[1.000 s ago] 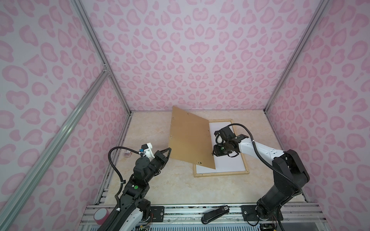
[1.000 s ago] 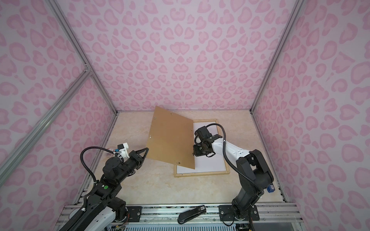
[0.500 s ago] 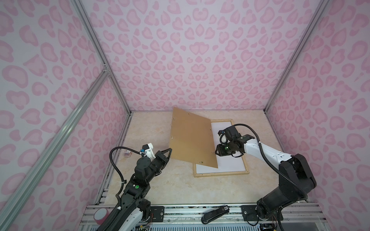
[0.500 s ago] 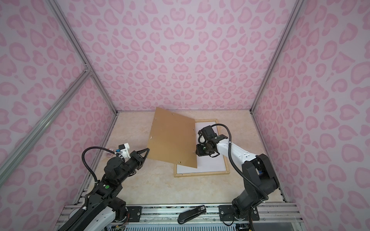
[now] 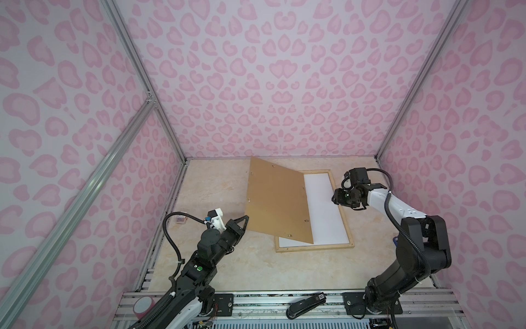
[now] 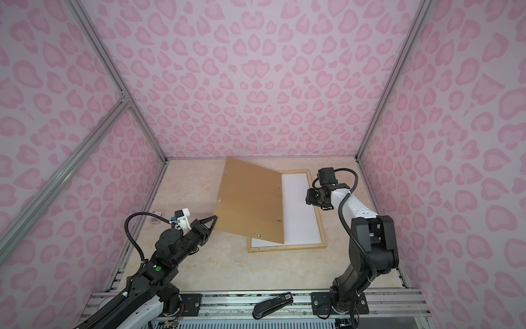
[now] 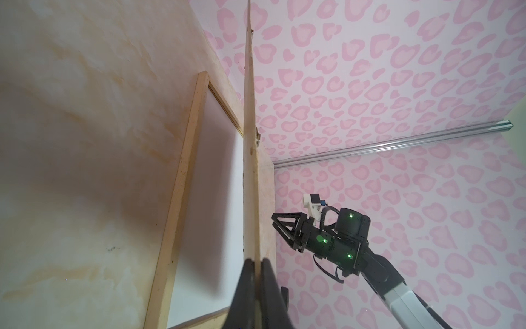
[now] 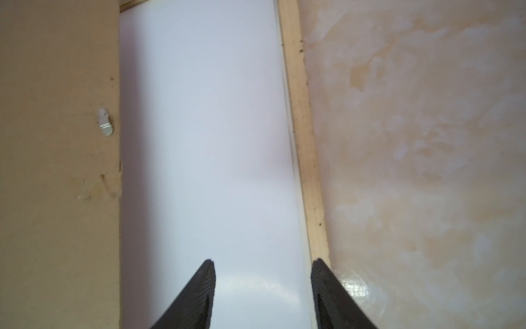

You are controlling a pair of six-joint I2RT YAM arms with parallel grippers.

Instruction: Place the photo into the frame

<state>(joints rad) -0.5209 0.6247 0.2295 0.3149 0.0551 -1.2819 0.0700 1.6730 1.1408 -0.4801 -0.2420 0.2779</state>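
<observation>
Where the pale marbled tabletop meets the pink-patterned walls, a brown backing board stands tilted. Its right long edge rests down over the frame, and its left side is raised off the surface. Both top views show the board covering the frame's left part.

The frame lies flat on the tabletop, right of centre, with its thin pale wood strips visible along the far, right and near sides. The photo lies inside the frame and shows only its plain white side. Its left portion is hidden under the board, and its right edge sits just beside the frame's right strip.

The left hand is clenched on the board's raised near-left corner. In the left wrist view its fingers pinch the board's thin edge from both sides. The right hand hovers over the frame's right side, released and holding nothing. The right wrist view shows one dark fingertip above the white photo and the other above the frame's strip.

A black stapler lies on the front metal rail, and a pink tape roll stands at the rail's left end. A small clear box rests near the left wall.
</observation>
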